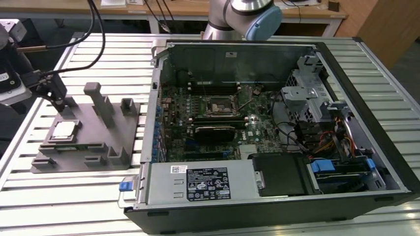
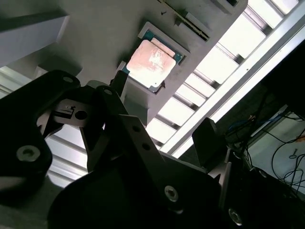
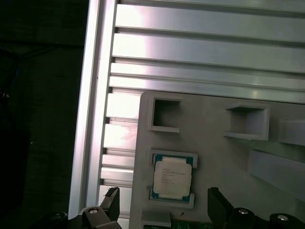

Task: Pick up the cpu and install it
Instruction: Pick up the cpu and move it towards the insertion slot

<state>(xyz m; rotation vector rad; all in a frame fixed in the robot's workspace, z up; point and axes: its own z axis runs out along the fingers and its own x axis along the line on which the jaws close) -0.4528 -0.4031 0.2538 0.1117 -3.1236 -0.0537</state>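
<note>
The cpu (image 1: 64,130) is a small square chip with a pale metal top. It lies flat in a shallow seat on the grey plastic tray (image 1: 98,152), at the exterior view's left. My gripper (image 1: 62,105) hangs just above the cpu, open, with nothing between its fingers. In the first wrist view the cpu (image 3: 172,175) sits just beyond the two black fingertips (image 3: 113,204), centred on the gap between them. In the second wrist view the cpu (image 2: 149,65) also lies just past the open gripper (image 2: 163,109). The motherboard's black cpu socket (image 1: 217,104) stands bare inside the open computer case (image 1: 341,64).
Upright grey blocks (image 1: 98,101) rise from the tray right beside the gripper. The tray and the case rest on a slatted aluminium table (image 1: 66,206), whose edge (image 3: 83,143) runs close to the cpu. Black cables (image 1: 92,24) trail over the table's far corner.
</note>
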